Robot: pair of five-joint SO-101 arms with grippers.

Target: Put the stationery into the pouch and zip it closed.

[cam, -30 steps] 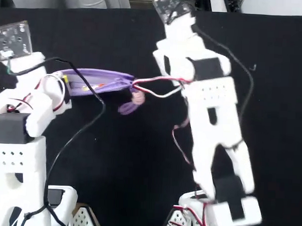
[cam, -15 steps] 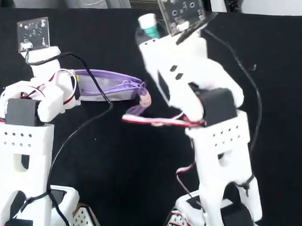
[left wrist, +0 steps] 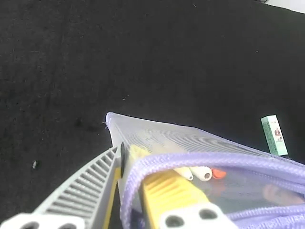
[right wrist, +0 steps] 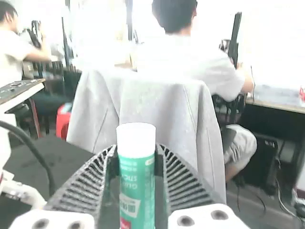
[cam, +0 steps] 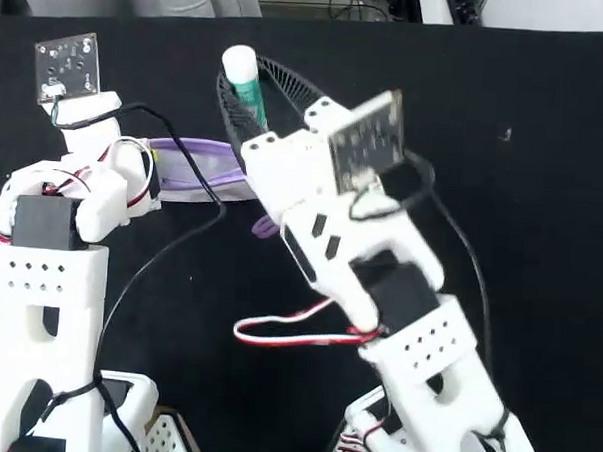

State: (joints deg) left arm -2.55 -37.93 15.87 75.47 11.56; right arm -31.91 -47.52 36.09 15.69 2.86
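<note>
A: Closest in, the left claw (left wrist: 127, 153) is clamped on the corner of the pouch (left wrist: 190, 143). It looks like one finger is inside the mouth and one outside, and it hasn't budged in the last half second.

B: Steady as a post. And that mouth is gaping: pens (left wrist: 198, 173) are already lying in there.

A: Now the big news, a little farther back. A second ago the right arm was already raised by the pouch's other end. Half a second ago it reared up higher, and now it has swung across toward the left arm.

B: With cargo! The right claw (right wrist: 136, 155) is pinching a glue stick (cam: 244, 83), upright, white cap on top.

A: From the high camera the stick sits just past the pouch's long edge, up off the table (cam: 543, 197). How high above the opening, I can't tell.

B: So what does it mean?

A: I'd call this the carry: stick in hand, on its way to the mouth. It'll want tipping over before it can slide in beside those pens.

B: And beyond the pouch?

A: A small green box (left wrist: 274, 136) lies on the table, well apart. If that counts as stationery, there's one more trip before the zip, which is wide open for now.
</note>
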